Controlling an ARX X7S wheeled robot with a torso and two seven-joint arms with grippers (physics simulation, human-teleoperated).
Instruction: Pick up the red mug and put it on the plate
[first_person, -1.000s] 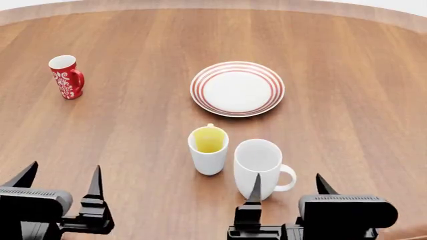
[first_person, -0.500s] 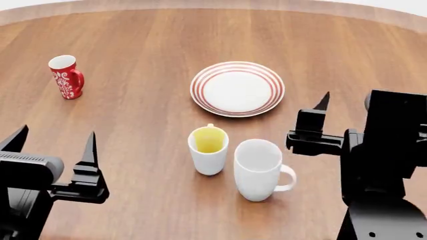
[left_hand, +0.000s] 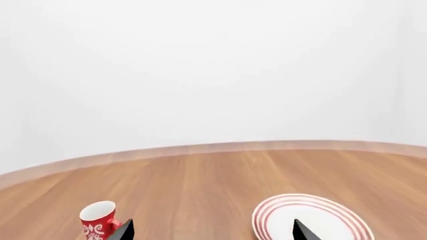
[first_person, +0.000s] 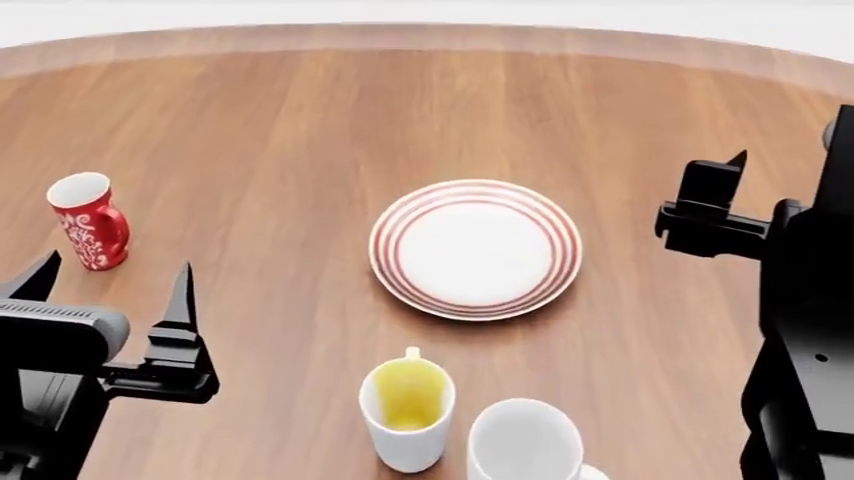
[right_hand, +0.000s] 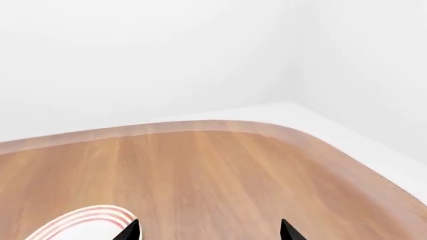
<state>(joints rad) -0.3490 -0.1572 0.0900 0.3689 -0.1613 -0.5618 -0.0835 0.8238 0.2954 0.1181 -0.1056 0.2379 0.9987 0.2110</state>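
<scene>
A round wooden table (first_person: 267, 130) carries four items. The red mug (first_person: 88, 221) stands upright at far left, well apart from the plate (first_person: 475, 248) at centre. Near the front edge, a yellow-lined mug (first_person: 407, 414) is set just beside a white mug (first_person: 525, 445).

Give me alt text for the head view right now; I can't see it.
A red mug with a white floral pattern stands upright at the wooden table's left side, apart from the red-ringed white plate at centre. The open left gripper sits just short of the mug; the right gripper is raised beside the plate. A yellow-lined white mug and a plain white mug stand nearest.
</scene>
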